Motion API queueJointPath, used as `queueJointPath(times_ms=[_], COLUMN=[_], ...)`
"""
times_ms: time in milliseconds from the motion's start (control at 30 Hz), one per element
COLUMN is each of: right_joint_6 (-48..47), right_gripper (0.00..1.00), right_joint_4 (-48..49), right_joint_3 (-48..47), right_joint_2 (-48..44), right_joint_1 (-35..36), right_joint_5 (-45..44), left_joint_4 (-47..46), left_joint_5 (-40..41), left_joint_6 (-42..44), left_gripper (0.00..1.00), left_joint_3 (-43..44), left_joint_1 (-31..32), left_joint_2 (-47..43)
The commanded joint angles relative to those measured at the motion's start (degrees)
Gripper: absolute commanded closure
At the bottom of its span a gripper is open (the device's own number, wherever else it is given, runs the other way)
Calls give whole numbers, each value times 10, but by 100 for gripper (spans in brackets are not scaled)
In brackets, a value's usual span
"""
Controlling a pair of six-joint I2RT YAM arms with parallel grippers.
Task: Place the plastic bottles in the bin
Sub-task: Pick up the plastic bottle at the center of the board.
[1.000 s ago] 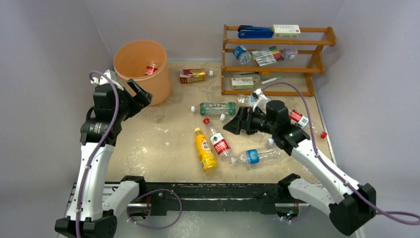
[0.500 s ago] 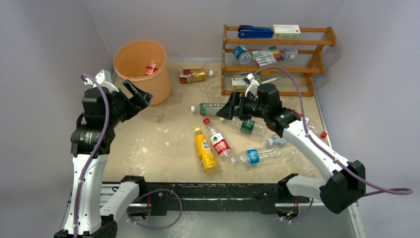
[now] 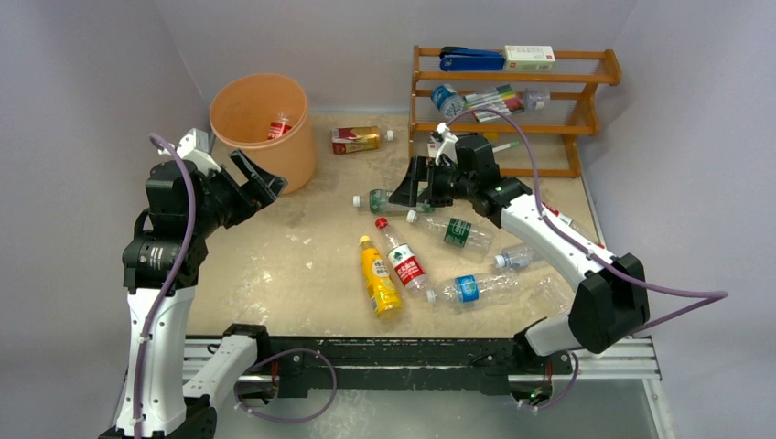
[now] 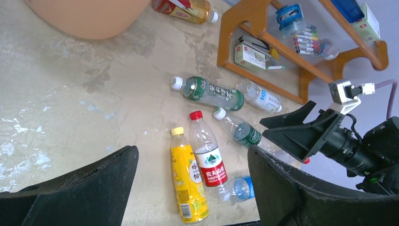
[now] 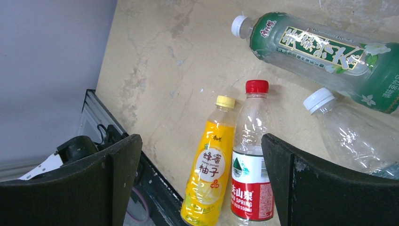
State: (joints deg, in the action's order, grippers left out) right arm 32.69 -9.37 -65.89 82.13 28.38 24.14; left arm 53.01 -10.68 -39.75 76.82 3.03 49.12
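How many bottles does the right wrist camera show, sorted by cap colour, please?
White cap: 2, the green-labelled bottle and the clear bottle
Red cap: 1, the red-labelled bottle
Yellow cap: 1, the yellow bottle
Total: 4

I'm in a lab test cell here: plain grey walls (image 3: 91, 55) box in my stained surface (image 3: 302, 247), mounting rail (image 3: 412, 352) at its edge
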Motion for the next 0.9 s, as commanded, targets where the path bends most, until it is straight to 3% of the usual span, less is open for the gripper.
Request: queueJointPath(times_ms=[0, 467, 867], right_joint_6=[-23, -52, -50], right_gripper=[0, 0, 0], right_joint_4=[41, 50, 50], right_joint_3=[-16, 83, 121], right_joint_2=[-35, -155, -191], right_joint_1=[0, -1, -2], right_joint_5=[4, -71, -107], left_joint_4=[-4, -57, -132], left_joint_5=[-23, -28, 244], left_joint_6=[17, 17, -95], left_gripper=[14, 14, 15], left_joint_3=[10, -60, -123], left_joint_1=[5, 34, 378], left_joint_2=[-7, 28, 83])
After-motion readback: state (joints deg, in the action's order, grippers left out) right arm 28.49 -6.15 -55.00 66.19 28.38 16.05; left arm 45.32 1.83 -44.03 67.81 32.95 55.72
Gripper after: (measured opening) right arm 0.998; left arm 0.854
